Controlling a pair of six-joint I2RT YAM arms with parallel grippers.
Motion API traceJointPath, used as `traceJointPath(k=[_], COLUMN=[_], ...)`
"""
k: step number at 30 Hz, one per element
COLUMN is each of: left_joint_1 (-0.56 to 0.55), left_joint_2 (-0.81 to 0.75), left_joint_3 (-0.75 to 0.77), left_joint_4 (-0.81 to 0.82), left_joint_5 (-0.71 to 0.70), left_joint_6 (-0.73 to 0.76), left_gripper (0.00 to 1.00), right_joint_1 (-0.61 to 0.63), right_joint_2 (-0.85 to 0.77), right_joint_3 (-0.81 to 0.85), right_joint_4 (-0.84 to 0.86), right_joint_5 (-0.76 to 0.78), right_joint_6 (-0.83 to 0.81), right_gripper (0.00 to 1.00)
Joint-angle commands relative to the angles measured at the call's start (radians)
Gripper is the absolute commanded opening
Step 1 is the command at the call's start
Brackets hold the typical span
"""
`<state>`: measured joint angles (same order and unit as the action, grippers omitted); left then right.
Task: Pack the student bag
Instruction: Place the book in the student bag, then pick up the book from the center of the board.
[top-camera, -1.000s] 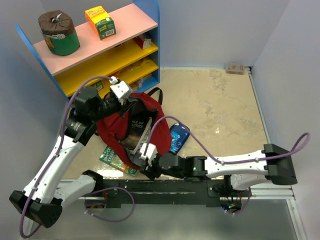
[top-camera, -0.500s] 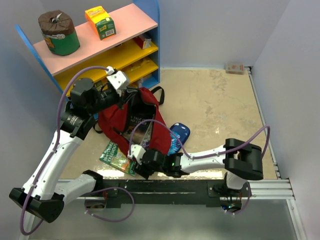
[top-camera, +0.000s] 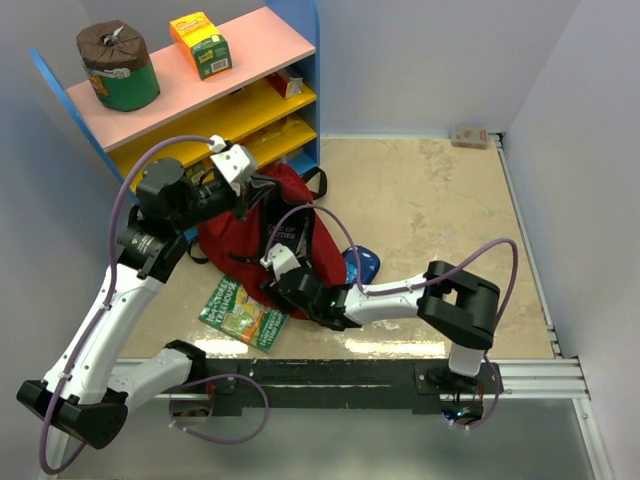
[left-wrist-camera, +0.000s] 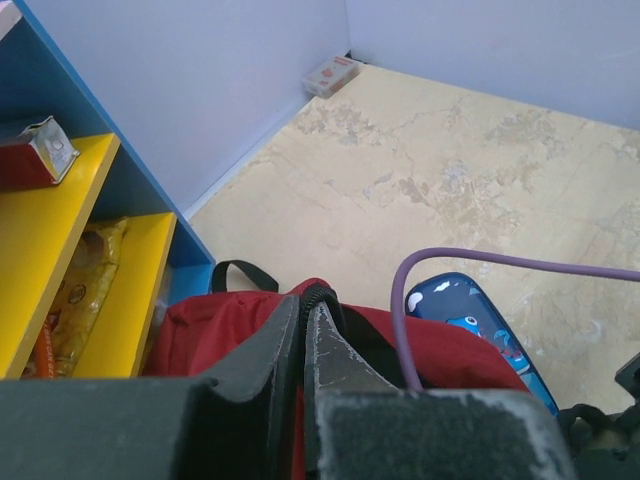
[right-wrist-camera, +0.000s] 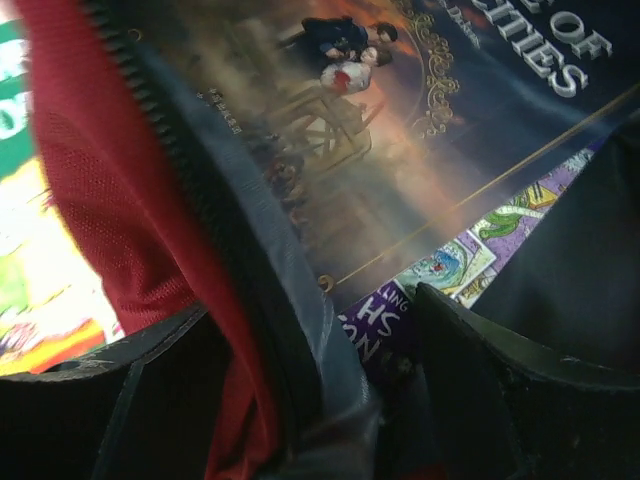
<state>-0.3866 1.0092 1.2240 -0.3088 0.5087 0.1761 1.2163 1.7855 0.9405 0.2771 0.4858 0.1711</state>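
Now that your right claw has spread wide, empty, two books sit in the student bag, which your left claw pinches open, leaving the green book.

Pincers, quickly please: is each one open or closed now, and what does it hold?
Left pincer: closed on the zipper rim of the student bag.
Right pincer: open, with the bag's rim between its spread fingers, not clamped.
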Motion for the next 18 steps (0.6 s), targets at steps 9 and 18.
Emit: traceJointPath(k=[9, 18], left_joint_1=[0.000, 0.000], left_joint_2=[-0.017, -0.043], left_joint_3=[0.022, -0.046], left_joint_4=[0.270, 0.261], left_joint_5=[0.097, 0.105], left_joint_6=[0.005, 0.039], left_gripper=[0.09, 0.09], right_joint_1=[-0.256, -0.123], right_joint_2=[-0.061, -0.190], right_joint_3=[0.061, 0.011], right_joint_4=[-0.144, -0.138], right_joint_5=[0.301, 0.217], right_joint_6=[0.101, 0.111], right_gripper=[0.73, 0.74])
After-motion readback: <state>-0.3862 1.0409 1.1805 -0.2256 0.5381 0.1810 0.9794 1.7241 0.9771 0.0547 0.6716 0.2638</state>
